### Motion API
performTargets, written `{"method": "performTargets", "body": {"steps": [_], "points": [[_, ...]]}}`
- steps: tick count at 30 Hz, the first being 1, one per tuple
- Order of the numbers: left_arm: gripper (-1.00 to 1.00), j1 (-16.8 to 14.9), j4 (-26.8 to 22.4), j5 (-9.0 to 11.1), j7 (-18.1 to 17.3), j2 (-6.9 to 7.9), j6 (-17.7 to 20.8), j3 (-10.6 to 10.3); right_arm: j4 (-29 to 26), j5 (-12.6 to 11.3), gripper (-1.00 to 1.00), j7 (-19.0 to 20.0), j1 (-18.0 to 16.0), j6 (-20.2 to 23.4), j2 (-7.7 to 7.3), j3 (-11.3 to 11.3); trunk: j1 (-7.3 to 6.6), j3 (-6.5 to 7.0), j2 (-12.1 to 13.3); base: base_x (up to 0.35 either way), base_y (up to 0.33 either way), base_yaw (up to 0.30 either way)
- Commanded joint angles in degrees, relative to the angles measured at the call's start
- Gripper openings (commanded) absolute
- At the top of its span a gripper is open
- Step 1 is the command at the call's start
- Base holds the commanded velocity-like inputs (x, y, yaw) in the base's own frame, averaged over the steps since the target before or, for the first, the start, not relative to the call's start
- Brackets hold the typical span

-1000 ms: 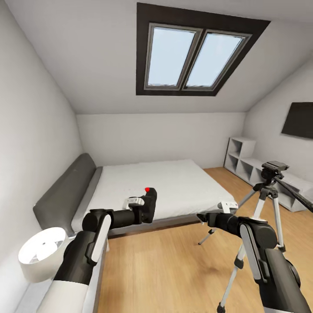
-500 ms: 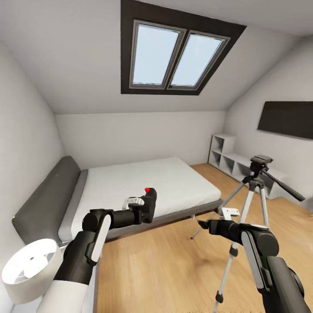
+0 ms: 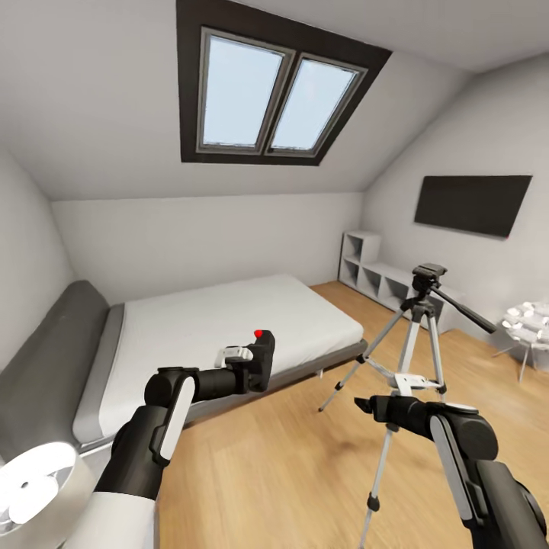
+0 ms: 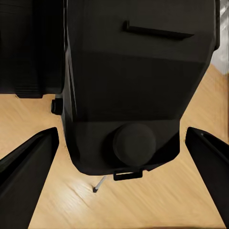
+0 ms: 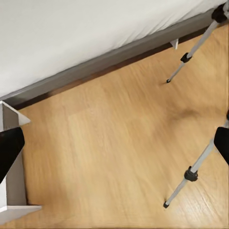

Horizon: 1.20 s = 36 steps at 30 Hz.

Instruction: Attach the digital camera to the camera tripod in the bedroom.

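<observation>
A grey bed (image 3: 221,328) stands under a skylight (image 3: 271,95), with a wall TV (image 3: 471,203) above white cube shelves (image 3: 374,274).

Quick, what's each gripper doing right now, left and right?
Left gripper: shut on the digital camera.
Right gripper: holding nothing; its fingertips stand apart, so open.

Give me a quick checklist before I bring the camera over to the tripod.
1. Camera held in left gripper: ok.
2. Camera upright, red button on top: ok.
3. Tripod standing on its legs: ok.
4. Tripod head bare, nothing mounted: ok.
5. Right gripper empty and open: ok.
6. Camera close enough to the tripod head to mount: not ok, a gap remains.
</observation>
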Motion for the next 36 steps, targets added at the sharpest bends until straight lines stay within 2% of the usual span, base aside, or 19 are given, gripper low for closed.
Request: {"method": "performTargets", "body": {"steps": [1,4,10,16,23,30,36], "points": [[-1.00,0.0,-0.1,0.7,0.3,-0.02,0.4,0.0,0.0,-0.1,1.00,0.1,0.0,0.3,-0.27,0.0,0.02,-0.04,0.0,0.000,0.021,-0.259],[-1.00,0.0,-0.4,0.7,0.3,0.01,0.4,0.0,0.0,-0.1,1.00,0.1,0.1,0.3,-0.87,0.0,0.02,-0.05,0.0,0.000,0.012,-0.260],[-1.00,0.1,-0.5,0.7,0.2,0.04,0.4,0.0,0.0,-0.1,1.00,0.1,0.2,0.3,-1.18,0.0,0.02,-0.06,0.0,0.035,0.004,-0.260],[-1.00,0.1,-0.5,0.7,0.2,0.05,0.4,0.0,0.0,-0.1,1.00,0.1,0.3,0.3,-1.25,0.2,0.02,-0.07,0.0,0.254,0.001,-0.216],[-1.00,0.1,-0.5,0.6,0.3,0.05,0.4,0.0,0.1,-0.1,1.00,0.2,1.5,0.3,-1.30,0.4,0.02,-0.07,0.0,0.312,0.000,-0.049],[-1.00,0.1,-0.4,0.6,0.3,0.13,0.4,0.0,0.1,-0.1,1.00,0.1,2.4,-1.6,-1.15,0.2,0.02,-0.07,0.0,0.301,0.000,-0.108],[-1.00,0.2,-0.5,0.6,0.3,0.21,0.4,0.1,0.1,-0.1,1.00,0.1,2.7,-1.8,-1.13,0.2,0.02,-0.07,0.0,0.113,0.000,-0.233]]}}
